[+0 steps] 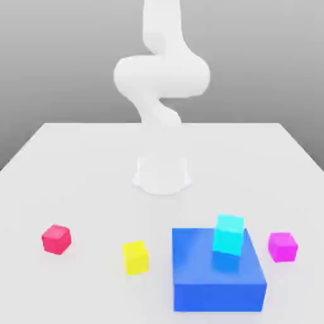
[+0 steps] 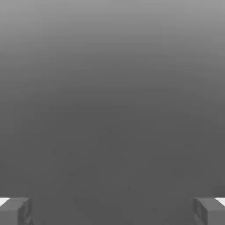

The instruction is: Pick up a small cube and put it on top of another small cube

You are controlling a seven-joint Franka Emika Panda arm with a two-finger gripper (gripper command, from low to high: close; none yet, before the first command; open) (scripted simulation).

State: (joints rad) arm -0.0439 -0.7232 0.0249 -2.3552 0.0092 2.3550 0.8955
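— What is seen of the room and the surface?

— Grey backdrop is seen behind a white table (image 1: 76, 164), which fills the lower half of the exterior view. The white arm (image 1: 161, 79) is seen rising from its base at the centre of the frame.

— Where is the small cube placed?

— The small yellow cube (image 1: 135, 257) is found at the lower centre-left of the frame, resting on the table, just beside the big blue block (image 1: 218, 278) on its right but apart from it. The crimson cube (image 1: 56, 239) is seen well apart, at the lower left.

— What else is laid out?

— A cyan cube (image 1: 228, 235) is set tilted on top of the blue block. A magenta cube (image 1: 282, 246) is placed at the lower right.

— How is the gripper held?

— In the hand view the gripper (image 2: 112, 211) is shown wide open; its two fingers (image 2: 15, 210) are seen at the lower corners of the frame, with nothing between them.
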